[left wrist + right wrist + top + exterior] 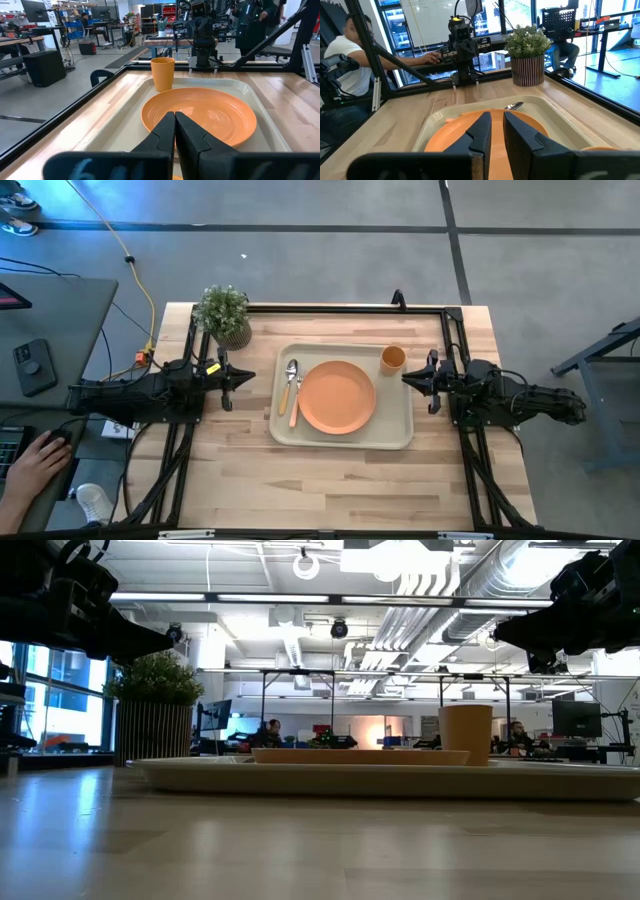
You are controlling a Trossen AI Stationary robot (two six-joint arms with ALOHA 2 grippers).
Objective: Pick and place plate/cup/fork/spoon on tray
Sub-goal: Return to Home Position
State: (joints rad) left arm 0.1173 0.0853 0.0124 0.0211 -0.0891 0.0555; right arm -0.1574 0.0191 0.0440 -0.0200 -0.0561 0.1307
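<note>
The tray [342,438] lies in the middle of the table [340,490], and all the tableware is on it. The plate [337,396] sits at the tray's centre. The spoon [291,375] and the fork [295,404] lie side by side on the tray floor just beside the plate, on the side toward the left arm; the spoon's bowl shows clearly, while the fork's tines are hard to make out. The cup [393,358] stands upright in the tray corner nearest the right arm, close to the plate's rim but apart from it. The left gripper [250,377] hangs off the tray's edge on its own side, pointing at the tray, its fingers [162,132] pressed together and holding nothing. The right gripper [405,378] hangs just past the opposite edge, near the cup, facing the left one; its fingers [479,131] stand a narrow gap apart, also empty. A potted plant [224,314] stands on the table beyond the tray's corner, near the left arm. A person's hand [38,460] rests on a desk off the table's left side
</note>
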